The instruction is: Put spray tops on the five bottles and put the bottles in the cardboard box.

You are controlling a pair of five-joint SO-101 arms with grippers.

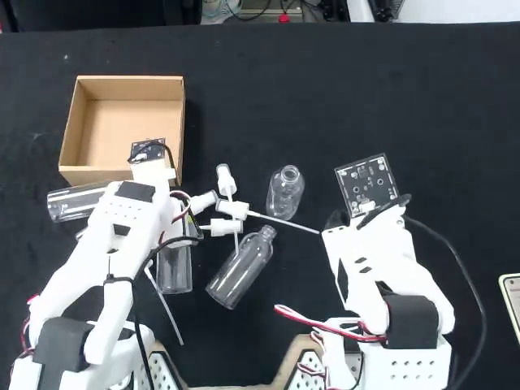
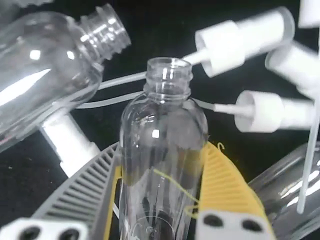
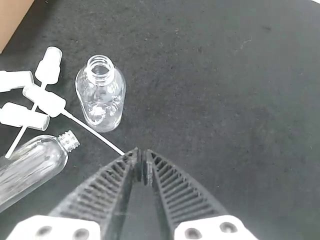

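A clear plastic bottle (image 2: 167, 100) with an open threaded neck sits in the left gripper (image 2: 165, 145). The grey finger and the yellow finger press against opposite sides of its body, so the jaws stand as wide as the bottle. Its neck carries no spray top.

Just past that neck lie the white spray tops (image 2: 240, 42) with thin dip tubes, loose on the black table (image 1: 406, 97). In the high view they form a small cluster (image 1: 231, 210) between the left arm and a short round clear bottle (image 1: 284, 191), which stands uncapped.

A longer clear bottle (image 1: 240, 268) lies at an angle just below the cluster, its bare neck towards the tops. Another clear bottle (image 1: 77, 203) lies along the front wall of the open brown cardboard box (image 1: 130, 80). The box stands at the far left of the table, and these three bottles are outside it.

The right gripper (image 3: 142, 157) hangs above bare cloth near the short round bottle (image 3: 100, 95). Its dark ribbed fingers are drawn together to a narrow slit with nothing between them. The free end of one dip tube lies just beside its tips.
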